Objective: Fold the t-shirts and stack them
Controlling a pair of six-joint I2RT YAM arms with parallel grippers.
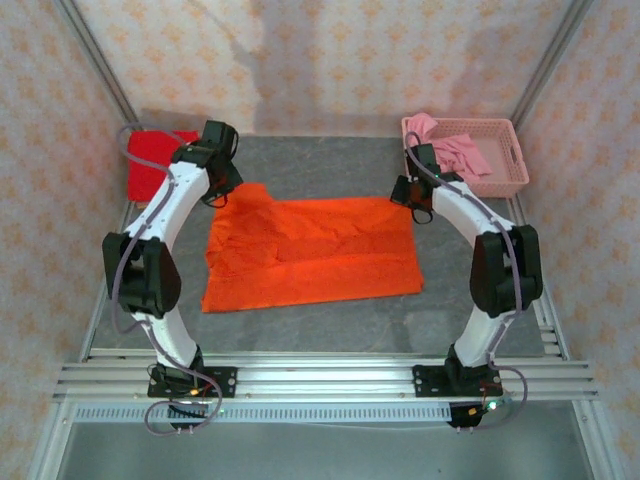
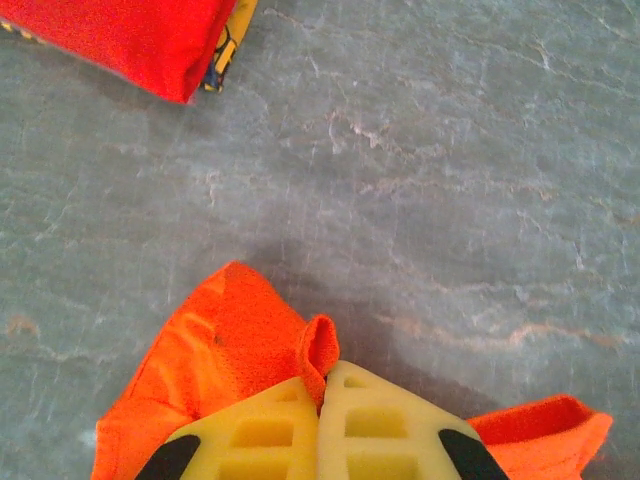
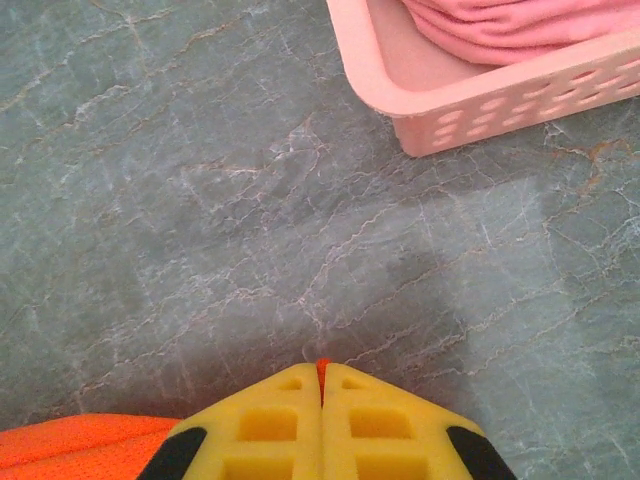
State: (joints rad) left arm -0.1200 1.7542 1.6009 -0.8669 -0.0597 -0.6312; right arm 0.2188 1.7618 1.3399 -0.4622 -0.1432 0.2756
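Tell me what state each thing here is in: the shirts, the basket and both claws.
Orange t-shirt: partly lifted off the table, its far corners pinched.
Red t-shirt: folded, lying at the far left.
Pink basket: upright, holding crumpled pink cloth.
Left claw: shut on the orange t-shirt.
Right claw: shut on the orange t-shirt, a sliver of cloth between its tips.

No legible txt, labels or nos; yellow-black print [image 2: 228,48] at red t-shirt [image 2: 120,35] edge too small to read
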